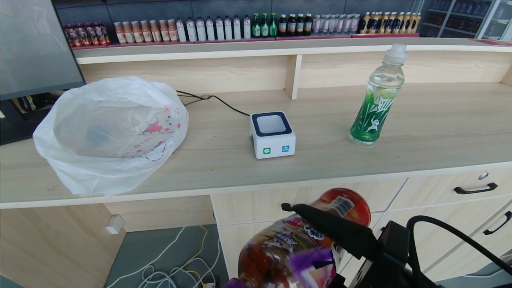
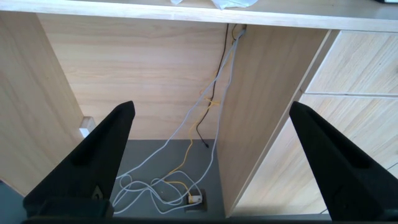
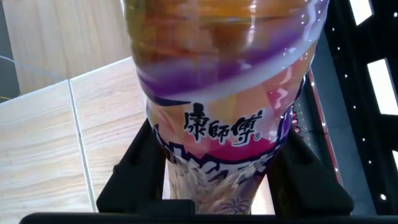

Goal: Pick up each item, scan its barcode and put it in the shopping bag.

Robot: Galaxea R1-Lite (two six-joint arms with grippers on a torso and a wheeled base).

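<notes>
Wood-grain counter runs across the head view. On its left end sits the white plastic shopping bag, mouth open and slumped, with a dark shape dimly visible inside. Near the middle stands the scanner, a small white cube with a dark blue rim, and a thin black cord runs from behind it toward the bag. Well to the right of the scanner, a green bottle with a pale cap stands upright on the counter. Behind the counter, a shelf carries a long row of drinks, and a monitor stands at far left. Low in this view, in front of the drawers and short of the counter edge, the right gripper pinches a red and purple bottle, which lies tilted. One black finger crosses its upper side, and a barcode shows on the label near the far end.

From the left wrist view, the left gripper hangs above counter height with its two black fingers spread wide and nothing between them. It faces the open recess under the counter, where loose cables trail down to the floor.

From the right wrist view, the red and purple bottle sits squarely in the right gripper. The fingers press against both sides of its printed label, with the pale wooden drawers beyond.
</notes>
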